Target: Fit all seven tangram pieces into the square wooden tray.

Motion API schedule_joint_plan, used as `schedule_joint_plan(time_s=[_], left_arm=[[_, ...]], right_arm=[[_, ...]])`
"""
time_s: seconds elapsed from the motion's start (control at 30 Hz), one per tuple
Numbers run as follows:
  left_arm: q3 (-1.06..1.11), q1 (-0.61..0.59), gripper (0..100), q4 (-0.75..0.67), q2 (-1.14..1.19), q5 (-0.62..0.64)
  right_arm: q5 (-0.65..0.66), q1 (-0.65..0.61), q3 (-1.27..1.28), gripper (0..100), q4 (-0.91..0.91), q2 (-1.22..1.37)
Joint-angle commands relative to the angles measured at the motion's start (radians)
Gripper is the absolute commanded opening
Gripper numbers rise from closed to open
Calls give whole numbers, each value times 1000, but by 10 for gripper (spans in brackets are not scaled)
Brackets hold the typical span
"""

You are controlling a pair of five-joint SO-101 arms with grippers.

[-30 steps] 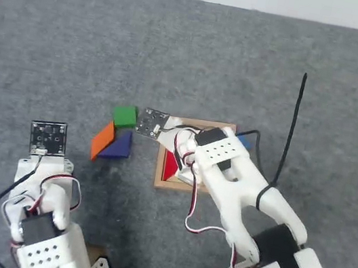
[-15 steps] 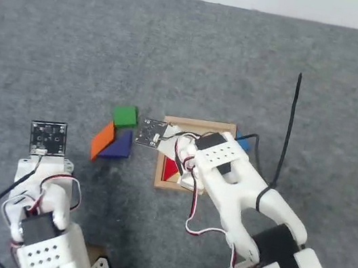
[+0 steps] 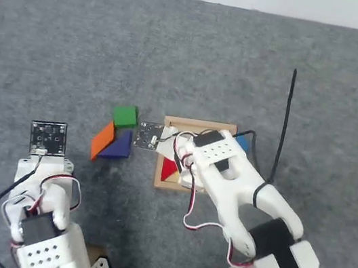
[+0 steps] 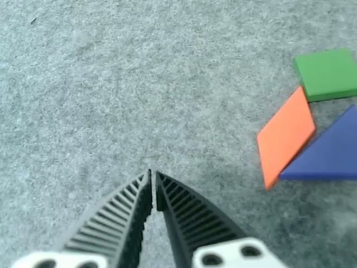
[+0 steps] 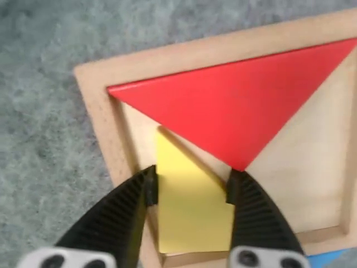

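Grey mat point(image 3: 77, 41) covers the table; everything sits on it

Right arm point(image 3: 239, 185) reaches over the tray point(image 3: 198, 122) and hides most of its inside in the high view. Left arm point(image 3: 41, 221) is drawn in near its base, well apart from the tray; judged parked to leave the other arm room

Tray lies mid-mat. Red triangle point(image 5: 234, 106) is flat inside, long edge along one wall, tip toward the middle. Probably set first, since a big piece fixes the corners

Blue triangle point(image 4: 329, 156) lies on the mat, outside, near the tray's side

Right gripper point(image 5: 191, 187): jaws pinching the yellow piece point(image 5: 189, 223) across its width. Piece is inside the tray, against a wall, one corner touching red's short edge. Judged: being seated in the gap beside red. Cannot tell if it lies fully flat

Left gripper point(image 4: 153, 181): jaws pressed together, nothing between, over bare mat, near the loose cluster

Orange piece point(image 4: 285, 134) touches blue; green square point(image 4: 326, 73) is just beside orange. Pale blue piece point(image 3: 242, 142) is just outside the tray's opposite corner, half under the arm

In the way: wall and red's edge leave yellow a tight slot; the arm's bulk covers the tray; a black cable point(image 3: 285, 124) hangs near, apart from the pieces

Two pieces in the tray, at least four left out
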Motion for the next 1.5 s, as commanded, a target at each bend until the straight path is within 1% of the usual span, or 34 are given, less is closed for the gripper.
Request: schedule_joint_plan(time_s=[0.0, 0.1, 0.23, 0.3, 0.53, 0.77, 0.9, 1.0, 1.17, 1.3, 1.47], left_arm=[[-8, 0, 15, 3, -15, -11], [-8, 0, 15, 3, -15, -11], [-8, 0, 15, 3, -15, -11], [-8, 0, 15, 3, -15, -11], [-8, 0, 15, 3, -15, -11], [-8, 0, 15, 3, -15, -11], [-8, 0, 15, 3, -15, -11], [-8, 0, 15, 3, -15, -11], [-8, 0, 15, 3, -15, -11], [-8, 0, 15, 3, -15, -11], [-8, 0, 15, 3, -15, -11]], right_arm=[[9, -10, -44, 77, 36, 39], [5, -8, -49, 59, 36, 36], [-14, -2, -71, 6, 39, 27], [-43, 2, -86, 9, 39, 16], [-48, 18, -81, 9, 41, -73], [-48, 102, -87, 9, 41, -114], [-48, 125, -95, 9, 30, -130], [-48, 130, -135, 9, 41, -125], [-89, 179, -186, 9, 39, -124], [-94, 203, -229, 9, 31, -122], [-98, 203, -336, 9, 33, -41]])
